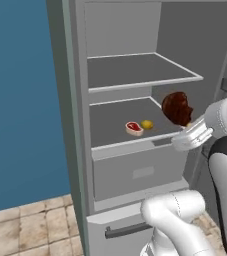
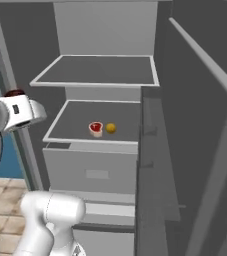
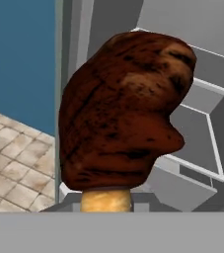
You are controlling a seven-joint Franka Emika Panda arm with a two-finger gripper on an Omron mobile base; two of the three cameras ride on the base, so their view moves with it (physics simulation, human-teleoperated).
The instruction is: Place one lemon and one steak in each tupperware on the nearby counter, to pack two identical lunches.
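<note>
A small red steak (image 1: 134, 128) with a pale rim lies on the fridge's middle shelf (image 1: 110, 142). A yellow lemon (image 1: 146, 124) sits just to its right, and both also show as steak (image 2: 96, 128) and lemon (image 2: 110, 128) from the other side. My gripper (image 1: 185, 126) hangs in front of the shelf's right end, shut on a brown drumstick (image 1: 177, 107) by its pale bone end. That drumstick (image 3: 123, 113) fills most of the hand view, and its tip (image 2: 14, 93) peeks above my hand. The tupperware and the counter are out of view.
The fridge stands open, with a bare upper shelf (image 1: 145, 80) and a closed drawer (image 1: 140, 172) under the middle shelf. Its door (image 2: 195, 150) stands open on the right. A dark handle (image 1: 127, 230) marks the lower compartment. To the left are a blue wall and a tiled floor (image 1: 30, 225).
</note>
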